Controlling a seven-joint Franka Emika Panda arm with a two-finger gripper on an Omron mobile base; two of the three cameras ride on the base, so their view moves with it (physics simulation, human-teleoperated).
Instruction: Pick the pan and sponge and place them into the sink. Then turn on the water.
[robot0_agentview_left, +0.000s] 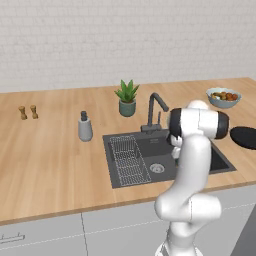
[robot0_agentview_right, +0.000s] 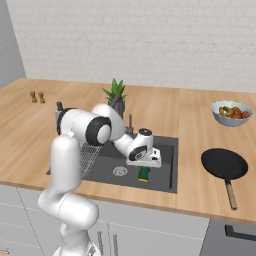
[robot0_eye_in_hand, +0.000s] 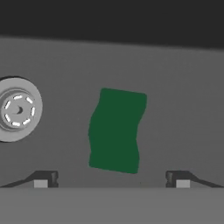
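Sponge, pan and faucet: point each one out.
sponge (robot0_eye_in_hand: 115, 130), hand view, middle of its green top.
pan (robot0_agentview_right: 224, 163), right base view, centre of its black dish.
faucet (robot0_agentview_left: 154, 107), left base view, on its upright neck.

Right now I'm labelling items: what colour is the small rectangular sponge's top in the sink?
Dark green; the sponge shows best in the hand view.

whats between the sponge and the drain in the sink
Nothing: in the hand view the stretch of dark sink floor between the green sponge and the round metal drain is bare.
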